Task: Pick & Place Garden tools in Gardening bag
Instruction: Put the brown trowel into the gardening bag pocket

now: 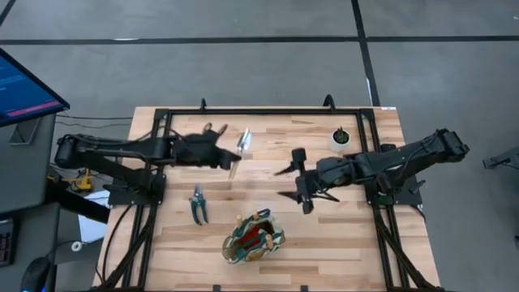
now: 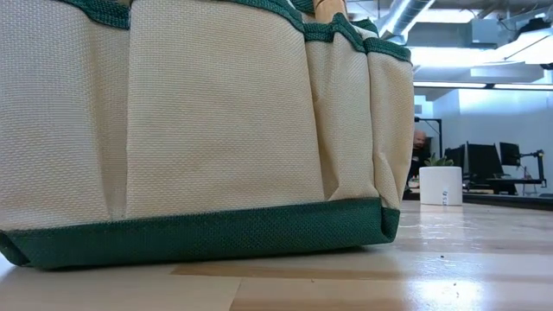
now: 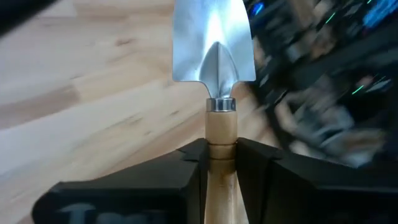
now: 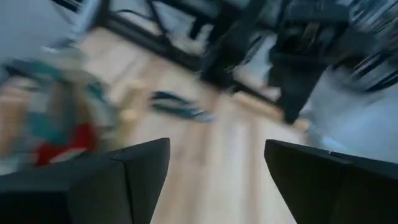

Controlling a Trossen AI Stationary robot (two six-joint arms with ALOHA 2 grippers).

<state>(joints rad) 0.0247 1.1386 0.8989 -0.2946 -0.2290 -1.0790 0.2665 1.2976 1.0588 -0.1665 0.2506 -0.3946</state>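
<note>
My left gripper [image 1: 227, 158] is shut on a silver-bladed trowel [image 1: 242, 144] with a light wooden handle, at the table's far middle; its blade [image 3: 213, 43] shows past the fingers in the left wrist view. My right gripper [image 1: 289, 183] is open and empty, right of the table's middle. The green-handled pruning shears [image 1: 198, 204] lie flat on the table and also show in the right wrist view [image 4: 180, 106]. The gardening bag [image 1: 254, 237] stands near the front edge on its base, red inside, and fills the low view [image 2: 190, 130]. A wooden handle [image 2: 328, 9] sticks out of its top. My left gripper pinches the trowel's wooden handle [image 3: 221, 144] between its two fingers, just behind the metal collar at the blade end. The blade sticks out beyond the fingertips. The trowel looks clear of the tabletop.
A small white pot with a plant [image 1: 341, 138] stands at the far right and also shows in the low view [image 2: 441, 186]. A black frame [image 1: 268, 111] runs round the table's edges. Bare wood [image 1: 340, 235] lies right of the bag. A monitor [image 1: 24, 85] stands off the table's left.
</note>
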